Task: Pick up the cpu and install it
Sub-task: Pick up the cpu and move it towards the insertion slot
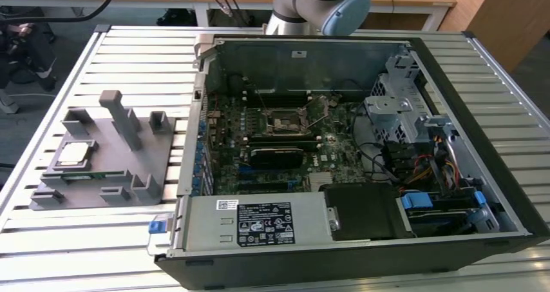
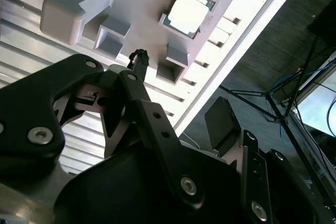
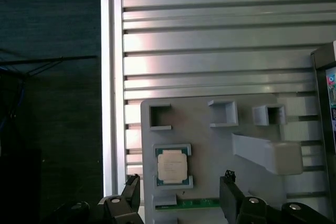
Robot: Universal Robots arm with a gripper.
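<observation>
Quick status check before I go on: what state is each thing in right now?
cpu: lying flat in its nest on the grey holder, not gripped.
gripper: open, empty, clear of the cpu.
memory stick: lying in the holder next to the cpu.
computer case: side open, motherboard exposed.

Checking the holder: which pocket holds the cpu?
The square pocket beside the green memory stick; the cpu lies flat there, the U-shaped pockets hold nothing.

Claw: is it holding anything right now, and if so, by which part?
Nothing is held. The claw is open, and the cpu lies free in its grey fixture.
</observation>
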